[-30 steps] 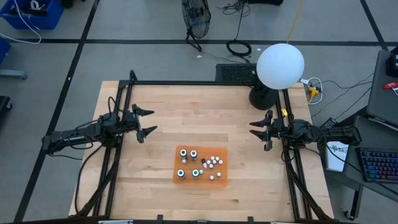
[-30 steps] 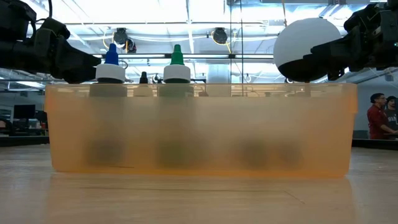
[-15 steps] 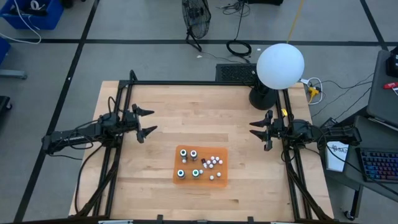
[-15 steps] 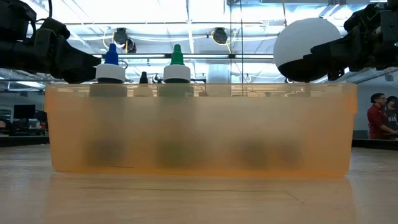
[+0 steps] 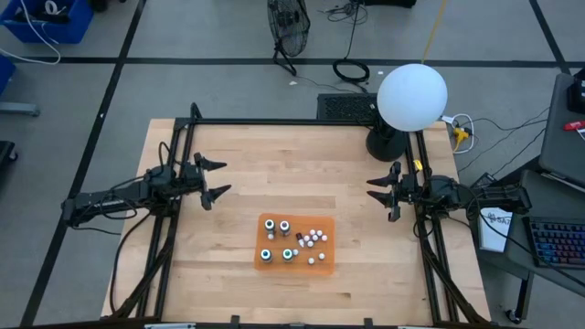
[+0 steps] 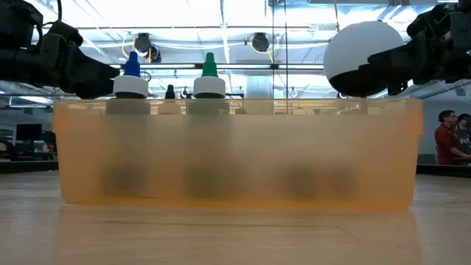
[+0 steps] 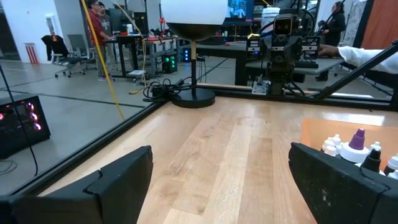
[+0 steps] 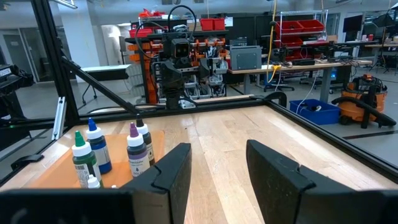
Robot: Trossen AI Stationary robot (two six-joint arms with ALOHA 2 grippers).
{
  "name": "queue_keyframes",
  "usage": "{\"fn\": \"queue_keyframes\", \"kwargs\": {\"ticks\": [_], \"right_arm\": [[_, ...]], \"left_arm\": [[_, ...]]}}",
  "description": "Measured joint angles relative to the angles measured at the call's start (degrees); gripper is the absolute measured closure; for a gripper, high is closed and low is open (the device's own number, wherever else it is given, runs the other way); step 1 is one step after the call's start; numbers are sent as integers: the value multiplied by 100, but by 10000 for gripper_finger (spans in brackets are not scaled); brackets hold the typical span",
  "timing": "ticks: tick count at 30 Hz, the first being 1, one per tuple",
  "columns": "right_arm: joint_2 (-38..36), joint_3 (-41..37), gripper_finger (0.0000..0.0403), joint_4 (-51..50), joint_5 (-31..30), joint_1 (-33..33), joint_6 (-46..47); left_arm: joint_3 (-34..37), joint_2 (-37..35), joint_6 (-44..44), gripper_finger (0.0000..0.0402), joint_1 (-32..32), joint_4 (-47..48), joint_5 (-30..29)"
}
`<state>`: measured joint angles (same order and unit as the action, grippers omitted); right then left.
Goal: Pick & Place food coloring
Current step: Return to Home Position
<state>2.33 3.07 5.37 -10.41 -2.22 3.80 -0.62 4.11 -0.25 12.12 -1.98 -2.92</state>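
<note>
Big open workshop with a grey floor (image 5: 228,82) that has dark tape lines running across it. The wooden worktop (image 5: 274,155) sits in the middle, with a white globe lamp (image 5: 412,96) on a black base at its far right corner. Just beyond it there's a floor fan (image 5: 286,23) and a coil of cable (image 5: 351,70), and a blue bin (image 5: 46,18) off to the far left. A keyboard (image 5: 558,242) sits on a side desk at the right. Bright ceiling lights (image 6: 184,18) overhead. Further back are racks of red bins (image 8: 305,28), an orange shop vac (image 8: 364,99), a blue crate (image 8: 317,107) and a person in a red shirt (image 6: 444,140).
</note>
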Motion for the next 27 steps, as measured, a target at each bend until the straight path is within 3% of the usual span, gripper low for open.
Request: {"fn": "queue_keyframes", "kwargs": {"ticks": [27], "right_arm": [[0, 0, 261, 0, 2, -2, 2]], "left_arm": [[0, 1, 0, 23, 1, 0, 0]]}}
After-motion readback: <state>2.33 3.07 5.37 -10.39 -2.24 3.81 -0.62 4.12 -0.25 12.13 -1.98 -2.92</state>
